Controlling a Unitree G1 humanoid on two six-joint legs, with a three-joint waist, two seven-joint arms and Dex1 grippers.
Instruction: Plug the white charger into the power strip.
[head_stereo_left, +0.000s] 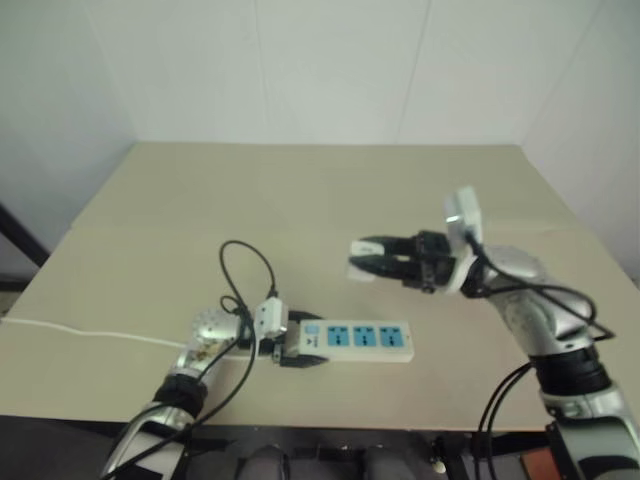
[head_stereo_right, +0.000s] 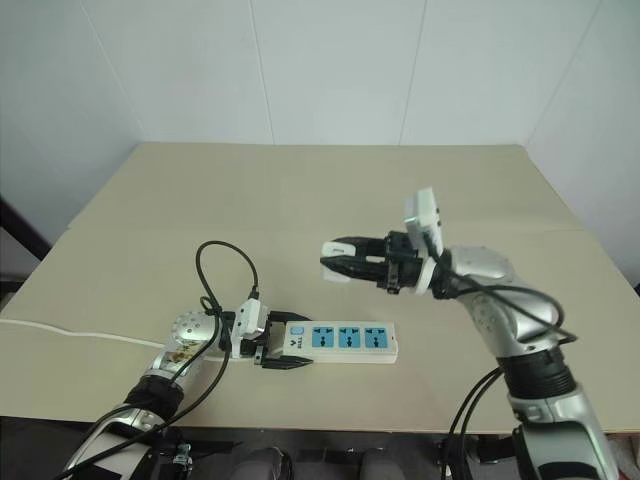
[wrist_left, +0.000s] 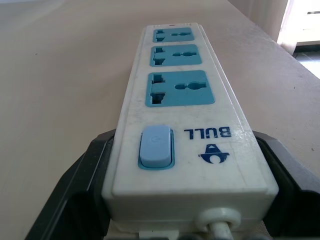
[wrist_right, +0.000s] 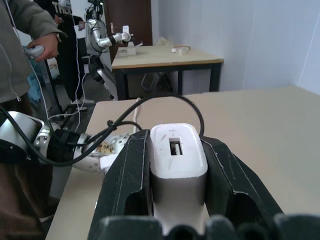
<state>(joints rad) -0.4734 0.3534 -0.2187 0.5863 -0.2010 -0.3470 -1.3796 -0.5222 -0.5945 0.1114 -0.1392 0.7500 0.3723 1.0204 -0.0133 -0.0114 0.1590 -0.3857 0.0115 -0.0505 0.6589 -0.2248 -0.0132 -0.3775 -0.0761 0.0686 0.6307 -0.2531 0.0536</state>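
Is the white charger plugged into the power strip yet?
No. The right gripper holds the white charger above the table, apart from the power strip.

Power strip (head_stereo_right: 335, 341): long white bar lying flat on the beige worktop (head_stereo_right: 330, 190) near its front edge. Three blue socket faces in a row, all unoccupied; a pale blue switch and a dark printed brand mark at one end. A thin white cable leaves the switch end and runs across the worktop toward the robot's left. The switch end sits between two black fingers.

White charger (wrist_right: 176, 155): small plain white boxy adapter, raised clear of the worktop, above and beyond the strip, pinched on both sides between black fingers. One end face shows a small rectangular slot.
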